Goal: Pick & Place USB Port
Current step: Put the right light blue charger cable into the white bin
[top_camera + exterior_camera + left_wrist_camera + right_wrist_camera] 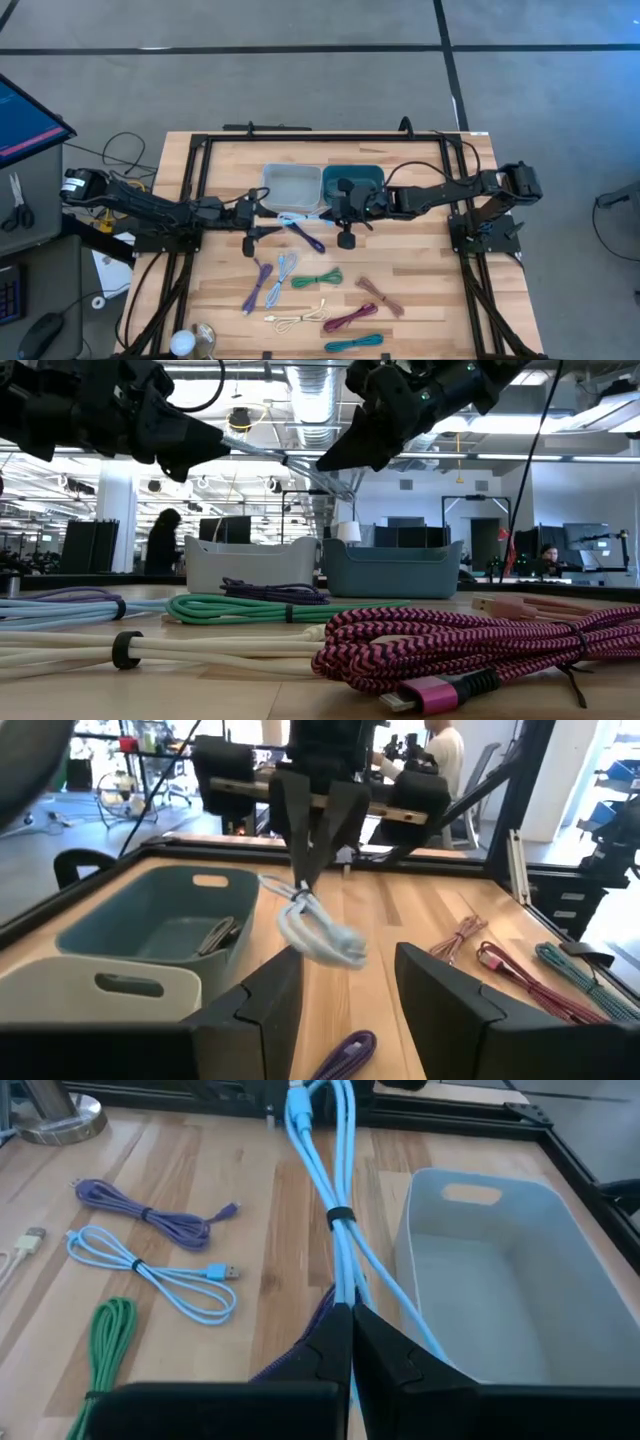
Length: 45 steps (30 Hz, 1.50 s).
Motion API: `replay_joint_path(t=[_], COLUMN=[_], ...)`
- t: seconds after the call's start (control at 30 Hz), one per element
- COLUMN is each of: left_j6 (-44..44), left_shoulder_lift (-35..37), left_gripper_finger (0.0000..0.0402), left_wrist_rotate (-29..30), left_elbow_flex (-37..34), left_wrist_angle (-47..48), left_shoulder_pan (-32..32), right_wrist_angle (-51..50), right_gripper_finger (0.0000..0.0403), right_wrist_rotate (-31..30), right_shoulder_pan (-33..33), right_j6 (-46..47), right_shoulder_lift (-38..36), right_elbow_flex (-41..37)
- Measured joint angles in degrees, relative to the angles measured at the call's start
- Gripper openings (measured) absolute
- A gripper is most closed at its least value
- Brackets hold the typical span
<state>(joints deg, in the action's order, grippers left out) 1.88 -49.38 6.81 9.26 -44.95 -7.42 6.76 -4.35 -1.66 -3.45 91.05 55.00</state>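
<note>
A bundled light-blue USB cable (312, 925) hangs in the air between my two grippers, in front of the light-grey bin (291, 186) and the teal bin (352, 180). My right gripper (322, 212) comes from the table's right, slanting down, and is shut on this cable. Facing it from the left, my left gripper (350, 1005) stands open and level, its fingers apart just short of the cable's loose end and touching nothing. A purple cable (311, 239) lies on the table beneath them. One cable (216, 934) rests inside the teal bin. My right gripper pinches the light-blue cable bundle between its two shut fingers, near one end of the bundle (345, 1302). The fingers slant down from the table's right and lie along the cable. The bundle, bound by a black tie (340, 1217), reaches out past the fingertips toward the left gripper, clear of the table.
Several bundled cables lie on the near half of the table: purple (262, 285), light blue (284, 270), green (318, 280), brown-pink (378, 296), magenta (350, 318), cream (296, 319), teal (353, 343). A black frame (300, 136) borders the table. A person stands in the room behind.
</note>
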Motion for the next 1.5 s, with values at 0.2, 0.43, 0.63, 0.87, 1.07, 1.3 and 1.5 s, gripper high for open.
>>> replay_joint_path(t=[0.2, 0.43, 0.63, 0.87, 1.07, 1.3, 1.5], left_j6=[0.58, 0.58, 0.58, 0.58, 0.58, 0.58, 0.86], left_shoulder_lift=[-0.01, -0.01, 0.02, 0.02, 0.02, 0.02, 0.02], left_gripper_finger=[0.0159, 0.0159, 0.0159, 0.0159, 0.0159, 0.0159, 0.0159], left_wrist_rotate=[-1.33, -1.19, -0.87, -0.74, -0.66, -0.66, -0.18], left_elbow_flex=[0.0, 0.0, 0.0, 0.0, 0.0, 0.0, 0.0], left_wrist_angle=[-0.09, -0.48, -1.21, -1.53, -1.96, -2.89, -3.37], left_shoulder_pan=[0.0, 0.0, 0.0, 0.02, 0.02, 0.02, 0.02], right_wrist_angle=[0.08, 0.38, 1.64, 2.64, 3.01, 2.97, 2.99], right_gripper_finger=[0.0, 0.0, 0.0, 0.0, 0.0, 0.0, 0.0], right_wrist_rotate=[-0.02, -0.14, 0.01, 0.02, 0.01, 0.02, 0.04], right_shoulder_pan=[0.77, 1.06, 1.04, 1.04, 1.04, 1.08, 1.04], right_j6=[-0.17, -0.17, -0.19, -0.19, -0.17, -0.15, -0.15], right_shoulder_lift=[-0.2, -0.2, 0.19, 0.19, 0.19, 0.21, 0.21], right_elbow_flex=[0.0, 0.0, -0.07, -0.09, -0.09, -0.09, -0.09])
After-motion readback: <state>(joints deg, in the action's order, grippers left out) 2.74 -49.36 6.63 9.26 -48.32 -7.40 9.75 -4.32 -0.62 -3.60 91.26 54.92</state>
